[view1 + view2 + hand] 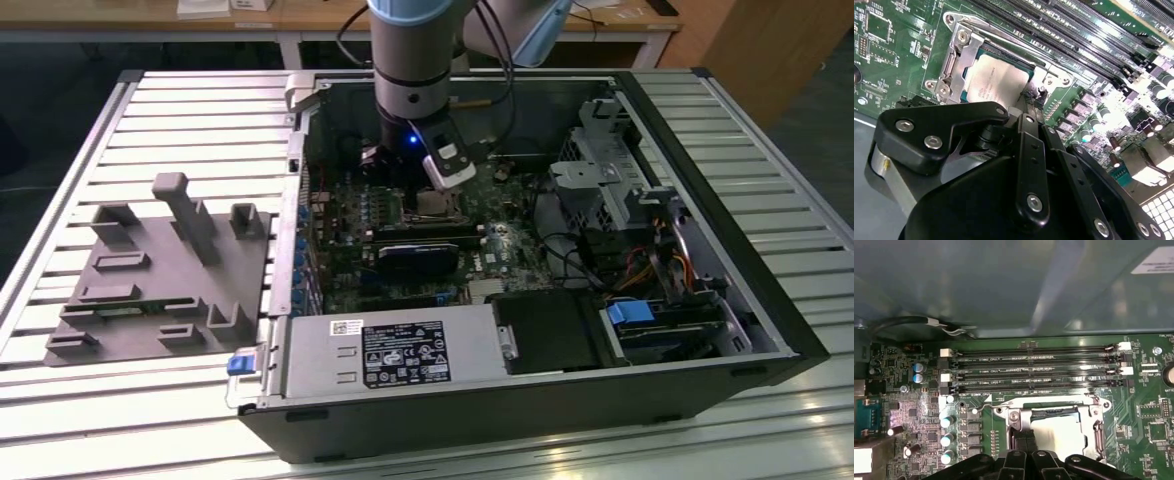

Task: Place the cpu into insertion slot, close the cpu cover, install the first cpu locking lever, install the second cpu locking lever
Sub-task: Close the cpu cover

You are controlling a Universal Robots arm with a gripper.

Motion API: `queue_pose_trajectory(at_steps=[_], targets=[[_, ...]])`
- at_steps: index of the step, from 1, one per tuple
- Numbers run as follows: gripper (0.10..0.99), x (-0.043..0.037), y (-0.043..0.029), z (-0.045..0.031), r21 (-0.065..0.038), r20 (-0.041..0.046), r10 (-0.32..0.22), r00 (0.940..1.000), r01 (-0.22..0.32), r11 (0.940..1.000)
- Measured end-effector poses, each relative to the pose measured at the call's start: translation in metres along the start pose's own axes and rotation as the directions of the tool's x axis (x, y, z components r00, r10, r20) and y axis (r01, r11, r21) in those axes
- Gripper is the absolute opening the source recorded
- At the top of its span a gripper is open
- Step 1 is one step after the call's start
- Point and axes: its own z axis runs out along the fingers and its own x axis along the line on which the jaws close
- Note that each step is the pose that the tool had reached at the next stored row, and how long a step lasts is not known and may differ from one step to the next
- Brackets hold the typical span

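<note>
The cpu [1001, 80] lies flat in the insertion slot [985, 50], its silver top showing in both wrist views [1056, 432]. The cpu cover [960, 65] is a silvery frame lying down over the chip's edges. A thin wire locking lever [1014, 45] runs along the socket side nearest the memory slots, and its curled end [979, 409] shows in the first wrist view. My gripper [1033, 97] is shut, its black fingers [1019, 440] pressed together with the tips down at the socket's edge beside the cover. In the exterior view the gripper [427, 198] hangs just above the socket [435, 208].
Long black memory slots [1034, 371] run beside the socket. A row of capacitors [946, 440] stands on the other side. The open computer case [747, 250] walls in the board, with a power supply [387, 355] and drive cage [627, 190]. A grey fixture tray [154, 280] lies outside.
</note>
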Motion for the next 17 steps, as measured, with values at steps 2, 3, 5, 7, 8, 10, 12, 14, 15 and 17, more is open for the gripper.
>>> queue_pose_trajectory(at_steps=[2, 3, 5, 7, 8, 10, 12, 14, 15, 17], targets=[[0.102, 0.0007, 0.0010, 0.0007, 0.004, -0.0001, -0.004, 1.0000, 0.004, 1.0000], [0.102, 0.0011, 0.0012, 0.0010, 0.006, -0.0001, -0.006, 1.0000, 0.006, 1.0000], [0.102, 0.0016, 0.0016, 0.0017, 0.010, -0.0004, -0.010, 1.0000, 0.010, 0.9999], [0.102, 0.0017, 0.0018, 0.0024, 0.014, -0.0008, -0.014, 0.9999, 0.014, 0.9998], [0.102, 0.0017, 0.0018, 0.0025, 0.014, -0.0010, -0.016, 0.9999, 0.016, 0.9998], [0.102, 0.0018, 0.0018, 0.0027, 0.014, -0.0011, -0.016, 0.9999, 0.016, 0.9998], [0.102, 0.0017, 0.0018, 0.0028, 0.014, -0.0010, -0.016, 0.9999, 0.016, 0.9998], [0.102, 0.0013, 0.0018, 0.0029, 0.014, -0.0009, -0.016, 0.9999, 0.016, 0.9998], [0.102, 0.0009, 0.0019, 0.0029, 0.014, -0.0009, -0.016, 0.9999, 0.016, 0.9998], [0.102, 0.0000, 0.0019, 0.0029, 0.014, -0.0009, -0.016, 0.9999, 0.016, 0.9998]])
